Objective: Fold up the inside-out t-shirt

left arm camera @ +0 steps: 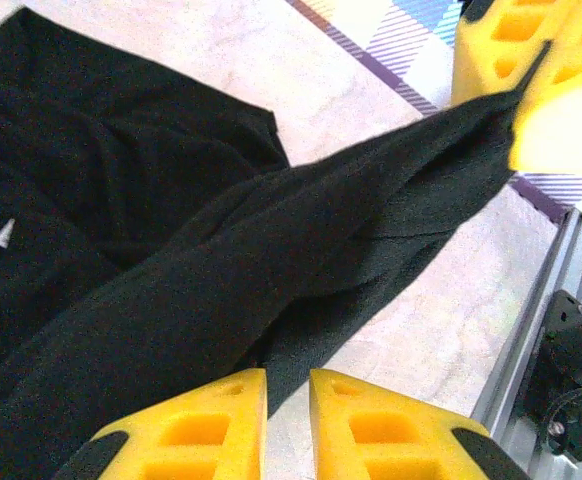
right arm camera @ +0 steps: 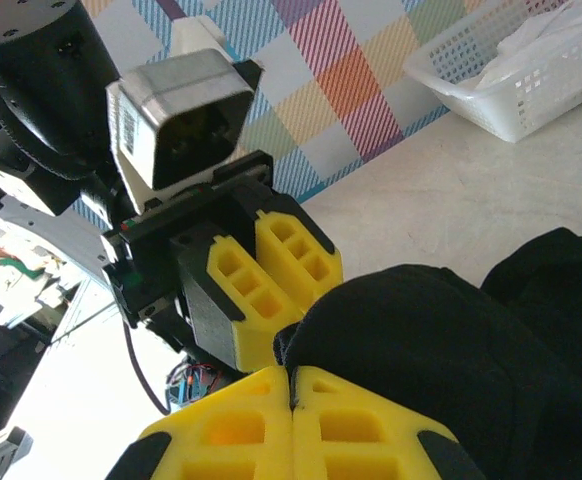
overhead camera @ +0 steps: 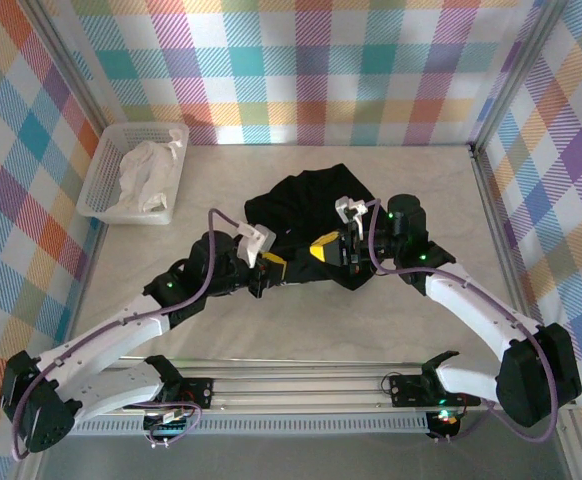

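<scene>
The inside-out t-shirt (overhead camera: 306, 205) is a crumpled black heap at the middle of the table. My right gripper (overhead camera: 325, 250) is shut on a fold of it (right arm camera: 451, 360), and the fabric disappears between the closed pads (right arm camera: 292, 375). From that grip (left arm camera: 533, 70) a band of black cloth (left arm camera: 221, 250) stretches down to my left gripper (left arm camera: 288, 375). The left jaws stand a narrow gap apart, with the cloth's edge at their tips and bare table showing between them. In the top view the left gripper (overhead camera: 271, 265) sits just left of the right one, at the shirt's near edge.
A white basket (overhead camera: 101, 175) holding a white cloth (overhead camera: 146, 172) stands at the back left, also visible from the right wrist (right arm camera: 491, 90). The metal rail (overhead camera: 301, 385) runs along the near edge. Checked walls enclose the table. A small white tag (left arm camera: 4, 233) shows on the shirt.
</scene>
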